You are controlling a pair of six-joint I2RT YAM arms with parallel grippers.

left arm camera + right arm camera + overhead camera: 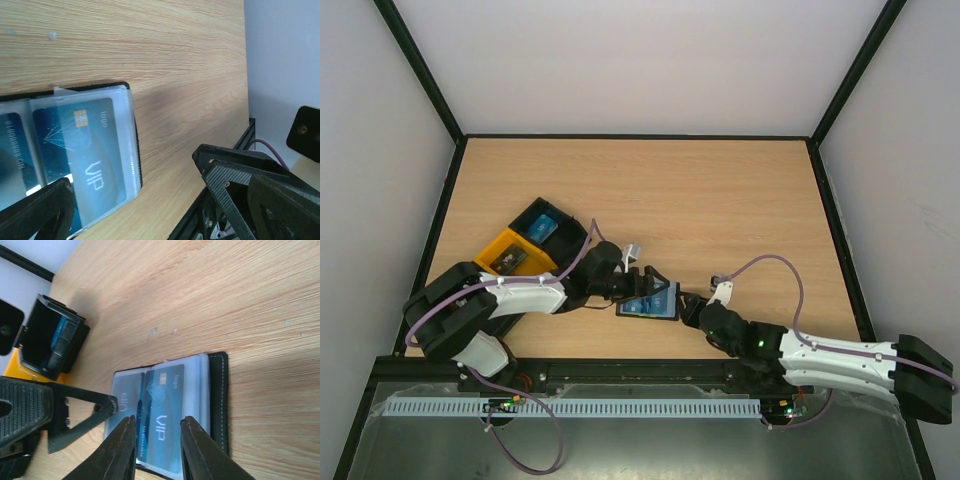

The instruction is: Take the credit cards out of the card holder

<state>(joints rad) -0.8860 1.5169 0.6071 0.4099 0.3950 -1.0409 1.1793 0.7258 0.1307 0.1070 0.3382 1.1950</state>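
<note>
Card holder (650, 304) lies open and flat on the wooden table (720, 200), near the table's near edge and roughly midway between its left and right sides. Its black cover faces down and its translucent pocket panel faces up. Two blue credit cards sit in the pockets. One, marked "VIP" with a gold chip (167, 415), is in the pocket toward the right. A second blue card (127, 395) is in the pocket just left of it.

Right gripper (159, 422) is at the holder's right side. Its fingers stand slightly apart over the VIP card, and nothing is visibly clamped between them.

Left gripper (131, 172) is at the holder's left side. It is spread wide and grasps nothing. One finger is over the pocket panel and the other is over bare table.

Far left of the holder stand a black open tray (570, 222), holding a blue item, and an orange tray (495, 245) touching it.
</note>
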